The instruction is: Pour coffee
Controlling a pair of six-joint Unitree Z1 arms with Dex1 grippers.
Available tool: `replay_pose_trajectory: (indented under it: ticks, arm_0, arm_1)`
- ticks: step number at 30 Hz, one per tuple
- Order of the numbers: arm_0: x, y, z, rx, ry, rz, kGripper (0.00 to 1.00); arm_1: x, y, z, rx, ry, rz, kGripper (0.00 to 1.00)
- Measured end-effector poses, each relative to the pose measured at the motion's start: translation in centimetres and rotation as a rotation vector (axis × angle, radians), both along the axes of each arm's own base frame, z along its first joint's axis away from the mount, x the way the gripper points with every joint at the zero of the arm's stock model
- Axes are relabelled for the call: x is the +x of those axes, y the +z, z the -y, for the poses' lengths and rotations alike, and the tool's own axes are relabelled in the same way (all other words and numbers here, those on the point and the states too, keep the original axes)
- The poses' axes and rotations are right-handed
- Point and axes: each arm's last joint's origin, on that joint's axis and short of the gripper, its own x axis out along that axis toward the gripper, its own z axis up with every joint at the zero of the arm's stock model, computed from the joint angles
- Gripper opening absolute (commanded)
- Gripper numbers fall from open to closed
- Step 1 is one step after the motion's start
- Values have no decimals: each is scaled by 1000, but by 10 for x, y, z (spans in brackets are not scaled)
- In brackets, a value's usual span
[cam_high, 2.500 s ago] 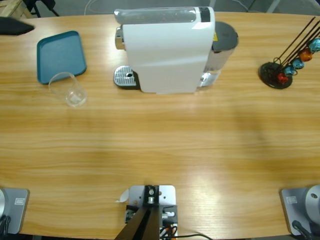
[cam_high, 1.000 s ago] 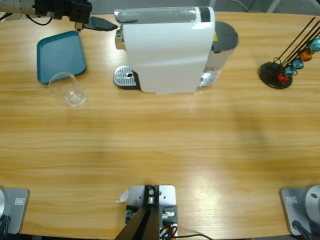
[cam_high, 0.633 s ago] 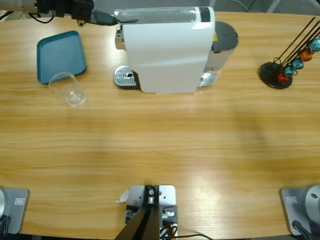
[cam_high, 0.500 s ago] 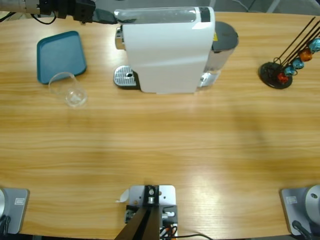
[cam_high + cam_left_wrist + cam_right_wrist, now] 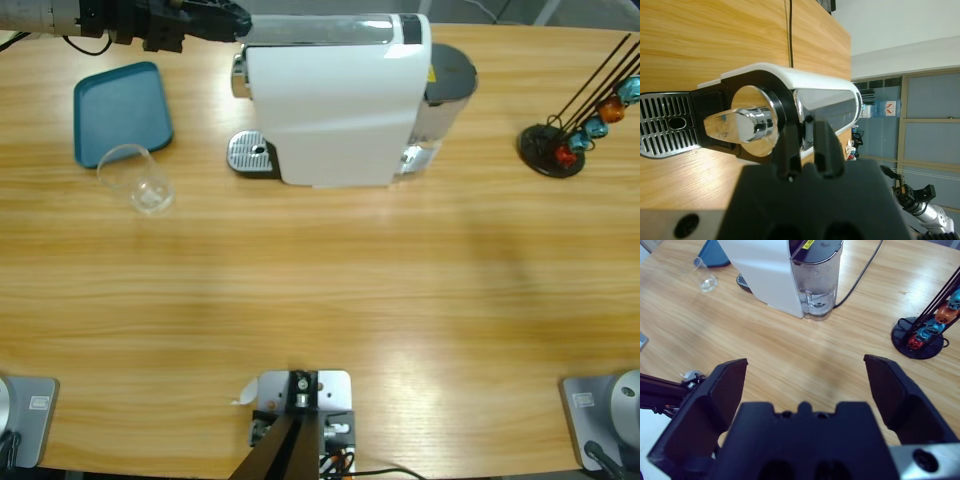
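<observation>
Honestly, the coffee is hard to make out. The glass cup (image 5: 141,181) standing on the table (image 5: 320,300) looks clear, and I cannot tell whether any liquid lies in its bottom. It sits well below and to one side of the left gripper (image 5: 232,17) in the high view, just off a corner of the blue tray (image 5: 120,112).

The left arm comes in level along the table's far edge. Its gripper has its jaws drawn close together with nothing between them, tips right at the top front end of the white coffee machine (image 5: 330,100). Much of that arm is cut off by the picture's edge.

The left wrist view, turned on its side, shows what the high view hides. Just beyond the tips (image 5: 805,137) is the machine's (image 5: 832,87) dark front, with a chrome spout (image 5: 747,125) beside them and the slotted drip tray (image 5: 665,125) further along. Far off in a corner a second gripper shows small.

The right gripper (image 5: 805,375) is out of the high view. Its own camera has it raised well back from the table, jaws spread wide and holding nothing. Ahead of it stands the machine's water tank (image 5: 815,280). The capsule rack (image 5: 922,335) is off to one side and the cup (image 5: 702,281) far off to the other.
</observation>
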Motion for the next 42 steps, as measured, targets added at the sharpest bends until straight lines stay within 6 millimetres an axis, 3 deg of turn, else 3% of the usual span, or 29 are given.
replay_pose_trajectory:
  ticks: [2, 7, 8, 9, 10, 13, 18, 19, 20, 23, 26, 29, 35, 37, 42]
  arm_0:
    - [0, 6, 0, -12, 1, 15, 0]
    - [-5, 65, 21, -126, -66, 152, 0]
    - [-5, 76, 24, -143, -76, 171, 164]
    - [-6, 86, 27, -157, -83, 188, 435]
    - [-7, 93, 29, -165, -91, 201, 506]
    - [-14, 112, 39, -143, -125, 266, 540]
    - [-30, 113, 49, 191, -161, 539, 542]
    - [-36, 108, 52, 297, -173, 599, 654]
    - [-41, 104, 55, 403, -192, 655, 878]
    - [-59, 93, 55, 606, -281, 774, 920]
    - [-88, 83, 36, 700, -395, 854, 982]
    - [-121, 71, -9, 733, -437, 868, 1000]
    - [-190, 22, -108, 748, -457, 859, 1000]
    - [-203, 9, -127, 744, -453, 864, 1000]
    - [-215, -14, -145, 740, -452, 867, 1000]
  arm_1:
    - [0, 0, 0, 0, 0, 0, 977]
    - [0, 0, 0, 0, 0, -1, 981]
    - [0, 0, 0, -1, 0, -2, 988]
    - [0, -1, 0, -1, 1, -3, 999]
    - [1, -1, 0, -2, 0, -4, 1000]
    - [1, -1, 0, -7, -9, -2, 1000]
    - [2, -1, 1, -16, -25, 3, 1000]
    - [2, -1, 1, -17, -26, 2, 1000]
    - [3, -1, 1, -18, -27, 1, 1000]
    - [7, -2, -1, -33, -32, -10, 1000]
    - [16, -2, -2, -77, -68, -15, 1000]
    - [28, 0, -4, -100, -133, 23, 980]
    - [60, -19, 0, -142, -349, 87, 687]
    - [71, -28, 1, -155, -387, 101, 602]
    - [97, -45, 2, -160, -454, 112, 600]
